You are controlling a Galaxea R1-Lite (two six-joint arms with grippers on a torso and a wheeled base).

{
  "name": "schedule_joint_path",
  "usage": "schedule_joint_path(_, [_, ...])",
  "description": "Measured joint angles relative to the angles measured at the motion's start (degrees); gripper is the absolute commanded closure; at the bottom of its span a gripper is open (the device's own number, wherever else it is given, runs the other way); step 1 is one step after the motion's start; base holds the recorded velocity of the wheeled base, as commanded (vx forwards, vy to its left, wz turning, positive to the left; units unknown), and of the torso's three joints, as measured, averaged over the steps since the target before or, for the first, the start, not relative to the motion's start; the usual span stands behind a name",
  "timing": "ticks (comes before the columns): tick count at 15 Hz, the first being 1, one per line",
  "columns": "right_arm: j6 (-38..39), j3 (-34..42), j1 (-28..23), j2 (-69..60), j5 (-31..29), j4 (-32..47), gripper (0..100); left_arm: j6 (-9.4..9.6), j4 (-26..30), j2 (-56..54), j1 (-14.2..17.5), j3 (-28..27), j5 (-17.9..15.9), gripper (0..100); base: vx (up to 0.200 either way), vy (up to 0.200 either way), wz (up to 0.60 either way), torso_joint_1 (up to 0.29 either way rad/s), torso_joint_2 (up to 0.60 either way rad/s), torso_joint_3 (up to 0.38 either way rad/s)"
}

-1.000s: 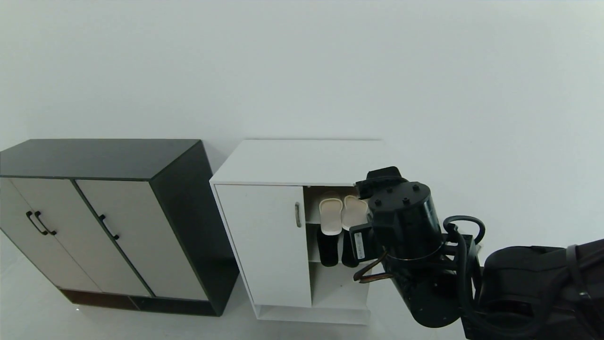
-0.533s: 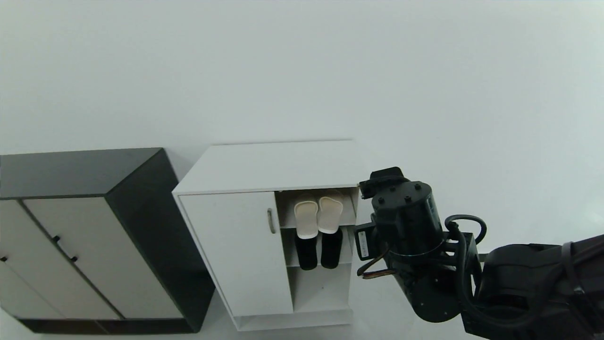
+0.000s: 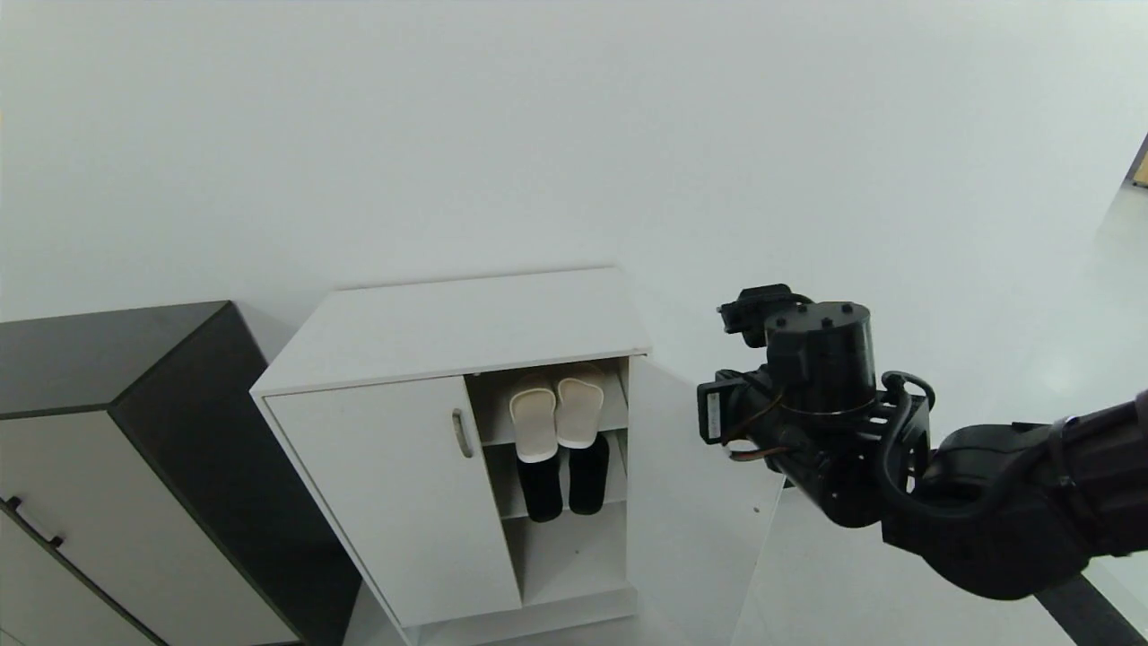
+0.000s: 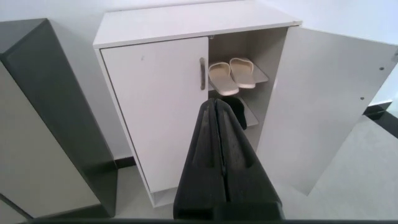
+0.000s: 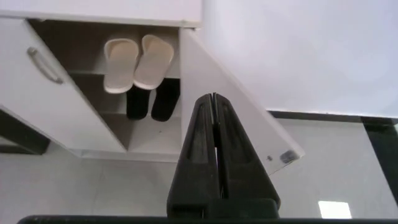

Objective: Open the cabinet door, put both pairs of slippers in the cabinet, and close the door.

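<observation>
the right arm [image 3: 987,502] is black throughout, its bulky links smooth and faintly glossy. a squat drum [image 3: 821,359] caps it, with small screws [image 3: 812,316] dotted on its flat top. on the drum's side facing the white cabinet [image 3: 448,323] sit a framed white label [image 3: 713,414] and a thin orange-brown wire [image 3: 749,454]; on the side away from the cabinet, black cables [image 3: 906,395] loop. the left gripper [image 4: 215,107] and right gripper [image 5: 213,102] are matte black wedges (each a pair of fingers meeting along a thin seam).
</observation>
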Motion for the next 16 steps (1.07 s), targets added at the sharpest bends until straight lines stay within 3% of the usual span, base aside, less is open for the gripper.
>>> schedule_joint_path(5, [0.2,-3.7,-7.2,3.2,4.9,-0.4,100,0.00,0.0,0.0,0.0,0.0,0.0,100,-0.200,0.000,0.00,0.005,0.00,-0.001])
schedule_joint_path(16, [0.2,-12.8,-14.2,16.3,5.0,-4.0,100,0.00,0.0,0.0,0.0,0.0,0.0,100,0.000,0.000,0.00,0.000,0.00,0.000])
